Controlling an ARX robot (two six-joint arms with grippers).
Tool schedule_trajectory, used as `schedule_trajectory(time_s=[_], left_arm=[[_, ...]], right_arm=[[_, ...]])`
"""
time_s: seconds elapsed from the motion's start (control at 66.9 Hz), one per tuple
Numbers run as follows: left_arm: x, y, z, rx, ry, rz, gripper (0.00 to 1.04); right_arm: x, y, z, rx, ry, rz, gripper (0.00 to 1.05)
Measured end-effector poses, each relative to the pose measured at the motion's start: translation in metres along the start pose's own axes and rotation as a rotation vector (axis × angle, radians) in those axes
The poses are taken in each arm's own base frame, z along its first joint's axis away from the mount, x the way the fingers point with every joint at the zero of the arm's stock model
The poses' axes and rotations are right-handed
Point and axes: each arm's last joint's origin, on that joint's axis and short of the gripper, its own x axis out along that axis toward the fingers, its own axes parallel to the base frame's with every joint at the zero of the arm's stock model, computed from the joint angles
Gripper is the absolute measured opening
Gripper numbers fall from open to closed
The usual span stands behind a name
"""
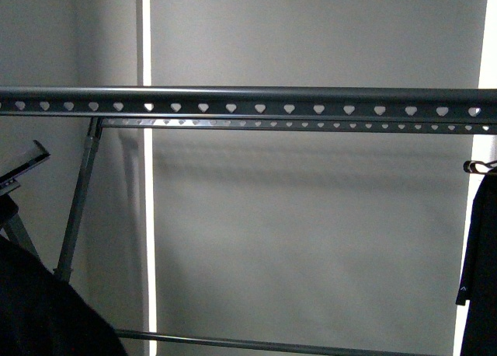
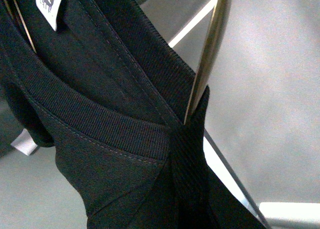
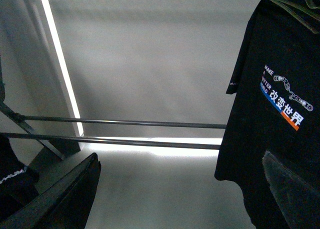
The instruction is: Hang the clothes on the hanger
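Note:
The clothes, a black T-shirt, fill the left wrist view: ribbed collar (image 2: 100, 119), white neck label (image 2: 50, 4) and the brass-coloured hanger hook (image 2: 210, 54) rising from the collar. My left gripper is shut on the clothes just below the hook, and the cloth hides its fingers. In the front view the clothes show as a black mass (image 1: 39, 309) at the bottom left, below the hanger's top rail (image 1: 248, 105) with its row of heart-shaped holes. My right gripper (image 3: 185, 189) is open and empty, with its fingers (image 3: 65, 194) wide apart.
Another black T-shirt (image 1: 477, 255) hangs on a dark hook (image 1: 477, 167) at the rack's right end; the right wrist view shows its white lettering (image 3: 287, 99), close to one finger. Lower rails (image 3: 125, 123) and a slanted leg (image 1: 78, 208) cross the space. A grey wall lies behind.

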Motion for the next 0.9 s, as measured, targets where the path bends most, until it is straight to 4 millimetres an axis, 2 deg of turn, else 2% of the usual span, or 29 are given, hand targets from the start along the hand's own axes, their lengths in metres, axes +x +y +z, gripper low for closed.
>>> schedule_trajectory(time_s=[0.224, 0.329, 0.448, 0.538, 0.583, 0.732, 0.897], left_arm=[[-0.047, 0.029, -0.014, 0.246, 0.197, -0.22, 0.05], [-0.068, 0.041, -0.019, 0.414, 0.326, -0.406, 0.05], [-0.082, 0.053, -0.02, 0.615, 0.441, -0.588, 0.05], [-0.081, 0.062, -0.013, 0.794, 0.463, -0.668, 0.05], [-0.076, 0.06, -0.002, 0.905, 0.439, -0.745, 0.05], [-0.067, 0.038, 0.024, 1.272, 0.168, -0.963, 0.05], [-0.071, 0.013, 0.022, 1.606, 0.048, -1.254, 0.05]], right_arm=[[0.0, 0.0, 0.0, 0.0, 0.0, 0.0, 0.97], [0.0, 0.0, 0.0, 0.0, 0.0, 0.0, 0.97], [0.0, 0.0, 0.0, 0.0, 0.0, 0.0, 0.97], [0.0, 0.0, 0.0, 0.0, 0.0, 0.0, 0.97], [0.0, 0.0, 0.0, 0.0, 0.0, 0.0, 0.97], [0.0, 0.0, 0.0, 0.0, 0.0, 0.0, 0.97], [0.0, 0.0, 0.0, 0.0, 0.0, 0.0, 0.97]])
